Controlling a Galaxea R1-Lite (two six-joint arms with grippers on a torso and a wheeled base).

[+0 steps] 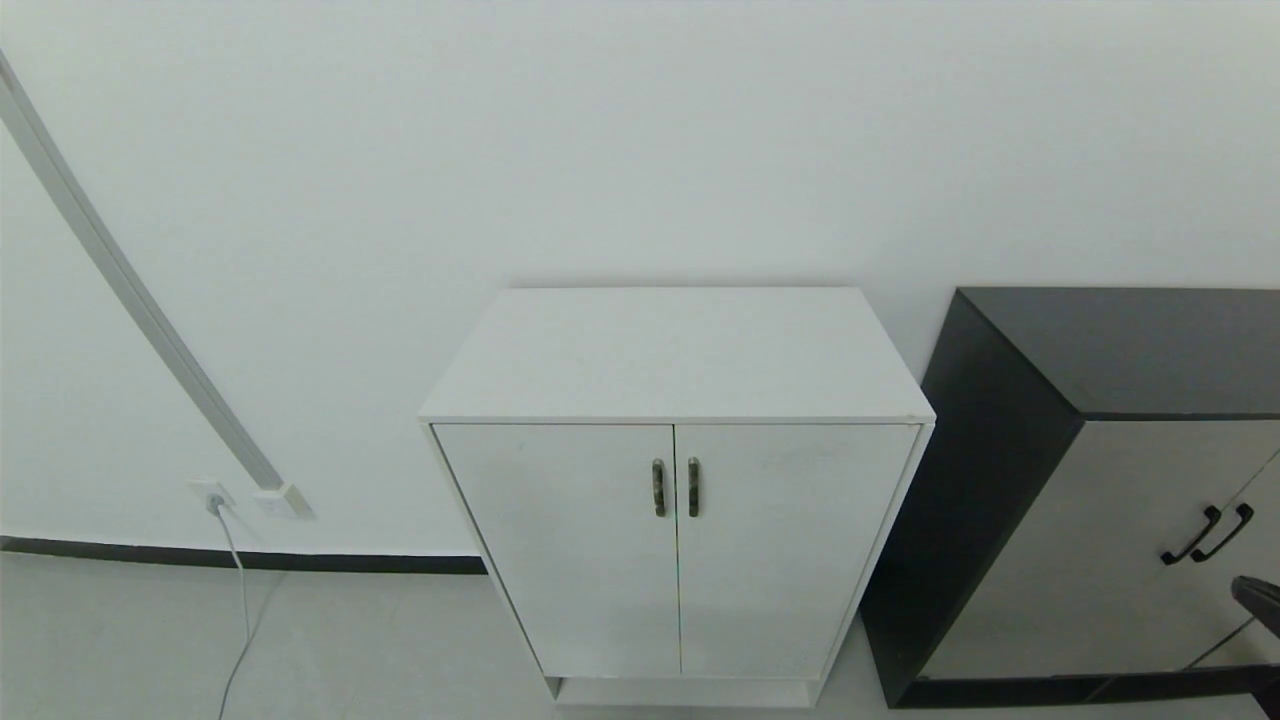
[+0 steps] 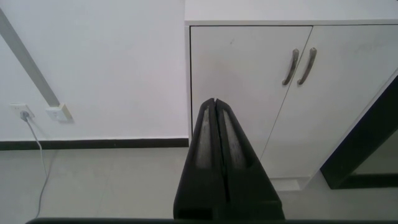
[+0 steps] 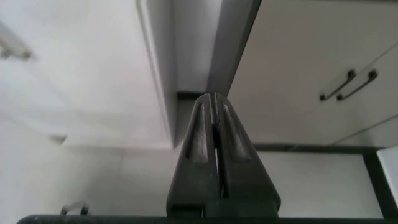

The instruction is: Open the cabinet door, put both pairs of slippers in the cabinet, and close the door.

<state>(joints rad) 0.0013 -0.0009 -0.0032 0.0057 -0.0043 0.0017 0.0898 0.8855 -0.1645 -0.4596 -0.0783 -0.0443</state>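
So the white cabinet [image 1: 675, 355] is standing against the wall right in front of us. Both its doors are sitting flush and shut, and the two upright handles [image 1: 658, 487] are meeting at the middle seam. Our left gripper [image 2: 215, 101] is hanging out in front of the cabinet's left door, well apart from it, fingers clenched together on nothing. Our right gripper [image 3: 215, 95] is pointing at the gap between the white cabinet and the black cabinet [image 1: 1000, 450] just beside it, and it's pinched tight and empty too. Off to the left, a wall socket [image 1: 210, 493] is feeding a grey cable [image 1: 243, 590] down to the floor, and a grey conduit [image 1: 120, 270] is running diagonally up the wall.
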